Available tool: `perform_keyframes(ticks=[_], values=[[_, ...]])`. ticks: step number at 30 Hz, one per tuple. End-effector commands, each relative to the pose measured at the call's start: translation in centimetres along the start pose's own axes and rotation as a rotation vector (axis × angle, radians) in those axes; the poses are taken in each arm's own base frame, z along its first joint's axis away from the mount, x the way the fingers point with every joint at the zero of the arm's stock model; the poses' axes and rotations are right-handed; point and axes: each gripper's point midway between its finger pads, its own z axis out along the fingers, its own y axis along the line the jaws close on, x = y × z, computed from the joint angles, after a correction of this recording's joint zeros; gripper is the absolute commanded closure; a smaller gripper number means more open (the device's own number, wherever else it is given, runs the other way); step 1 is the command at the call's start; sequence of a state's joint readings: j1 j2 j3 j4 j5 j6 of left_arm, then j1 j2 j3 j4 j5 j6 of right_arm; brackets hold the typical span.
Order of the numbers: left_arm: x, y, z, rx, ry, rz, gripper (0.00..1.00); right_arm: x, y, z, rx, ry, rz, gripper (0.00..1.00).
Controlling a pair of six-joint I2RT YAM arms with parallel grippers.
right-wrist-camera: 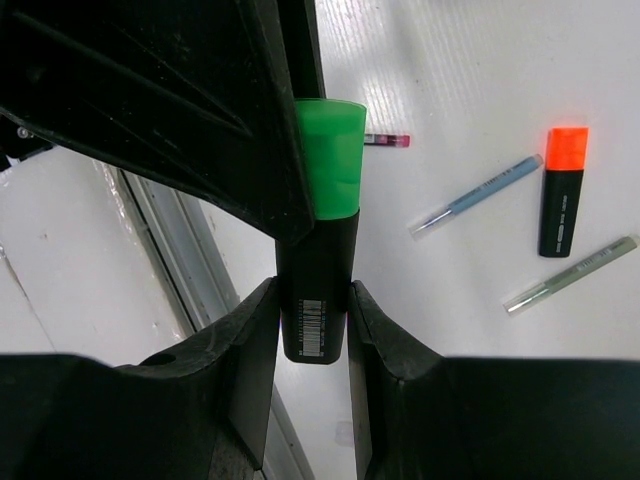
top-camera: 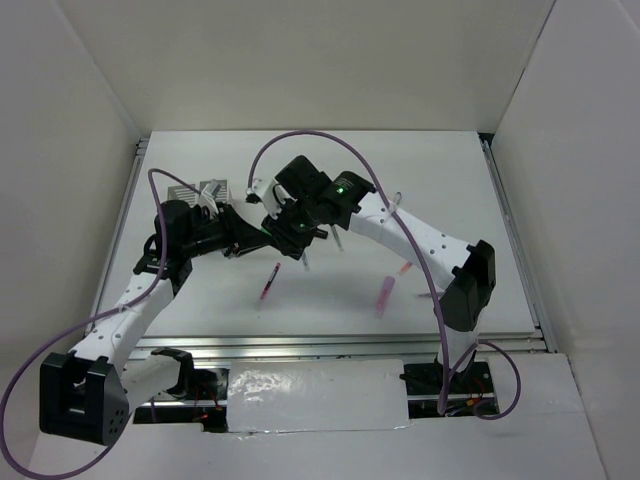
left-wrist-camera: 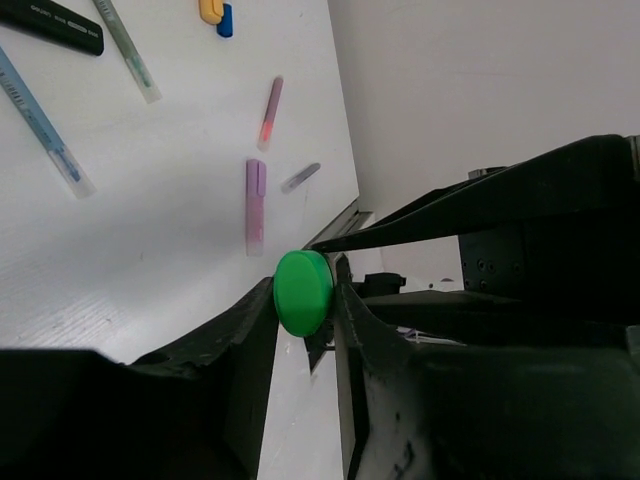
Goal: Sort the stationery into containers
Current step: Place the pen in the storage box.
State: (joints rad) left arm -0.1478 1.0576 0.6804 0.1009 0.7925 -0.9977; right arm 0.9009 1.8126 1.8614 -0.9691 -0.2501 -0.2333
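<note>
A green-black highlighter point(right-wrist-camera: 318, 270) hangs in the air between both grippers. My right gripper point(right-wrist-camera: 312, 312) is shut on its black body near the barcode end. My left gripper point(left-wrist-camera: 305, 300) is shut on its green cap point(left-wrist-camera: 303, 292), and one left finger covers part of the cap in the right wrist view. In the top view the two grippers meet at left centre, left point(top-camera: 243, 232) and right point(top-camera: 282, 228), with the highlighter hidden between them. The mesh containers point(top-camera: 200, 191) stand just behind the left gripper, mostly hidden.
Loose stationery lies on the white table: an orange-black highlighter point(right-wrist-camera: 562, 190), a blue pen point(right-wrist-camera: 478, 195), a grey-green pen point(right-wrist-camera: 570, 275), a purple highlighter point(left-wrist-camera: 256, 205), a red pen point(top-camera: 268, 283) and a pink highlighter point(top-camera: 385, 295). A metal rail point(top-camera: 340, 345) runs along the near edge.
</note>
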Motion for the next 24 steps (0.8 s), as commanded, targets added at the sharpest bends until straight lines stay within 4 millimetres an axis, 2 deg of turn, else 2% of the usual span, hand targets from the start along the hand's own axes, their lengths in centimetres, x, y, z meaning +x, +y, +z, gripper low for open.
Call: perform_keyframes(ticks=[1,4,6,7,8,10,11,12,13,15,16,17,18,19,20,21,22,23,24], values=[[-0.5,-1.4,-0.3,0.054,-0.026,0.03,0.6,-1.5,1.3,-1.0,-0.022,-0.045,-0.039,1.0],[-0.6,-1.4,-0.5,0.059,-0.032,0.014,0.57,-1.4,1.8,-0.8,-0.034,-0.041,-0.047,1.0],[-0.5,-1.4,-0.5,0.059,-0.032,0.017,0.61,-1.5,2.1,-0.7,-0.043,-0.04,-0.055,1.0],[-0.4,-1.4,-0.5,0.061,-0.03,0.016,0.64,-1.5,2.1,-0.7,-0.044,-0.039,-0.055,1.0],[-0.4,-1.5,-0.6,0.065,-0.033,0.016,0.75,-1.5,2.3,-0.5,-0.047,-0.035,-0.06,1.0],[-0.4,-1.5,-0.7,0.062,-0.038,0.017,0.86,-1.6,2.4,-0.5,-0.042,-0.036,-0.062,0.97],[-0.4,-1.4,-0.7,0.055,-0.035,0.02,0.95,-1.7,2.2,-0.5,-0.031,-0.037,-0.059,0.92],[-0.4,-1.3,-0.8,0.048,-0.039,0.023,0.98,-1.7,2.1,-0.4,-0.022,-0.037,-0.054,0.87],[-0.6,-1.3,-0.9,0.042,-0.044,0.05,1.0,-1.8,1.9,-0.6,-0.009,-0.04,-0.054,0.69],[-1.3,-1.0,-1.4,0.002,-0.061,0.069,1.0,-1.7,1.0,-1.1,0.044,-0.05,-0.053,0.5],[-2.3,-1.6,-1.9,-0.01,-0.087,0.144,1.0,-1.6,0.6,-1.5,0.065,-0.054,-0.052,0.39],[-2.8,-0.8,-2.6,-0.061,-0.094,0.13,1.0,-1.6,-0.4,-2.7,0.098,-0.076,-0.039,0.37],[-3.4,-0.6,-3.0,-0.09,-0.102,0.16,1.0,-1.1,-1.3,-2.9,0.126,-0.076,-0.022,0.34],[-4.3,0.0,-3.5,-0.141,-0.116,0.241,1.0,-0.6,-2.5,-3.4,0.149,-0.08,0.004,0.34],[-5.0,-0.3,-4.5,-0.188,-0.116,0.254,1.0,-0.3,-4.8,-5.2,0.197,-0.11,0.05,0.33],[-6.4,0.7,-5.4,-0.241,-0.141,0.271,1.0,0.8,-6.3,-5.5,0.216,-0.108,0.082,0.33],[-9.0,0.5,-7.1,-0.298,-0.207,0.361,1.0,1.4,-7.8,-6.4,0.248,-0.122,0.107,0.33],[-10.1,0.5,-8.0,-0.337,-0.24,0.393,1.0,1.9,-9.4,-7.4,0.288,-0.134,0.133,0.32],[-11.2,1.1,-9.1,-0.389,-0.267,0.412,1.0,3.1,-12.3,-9.3,0.362,-0.155,0.169,0.32]])
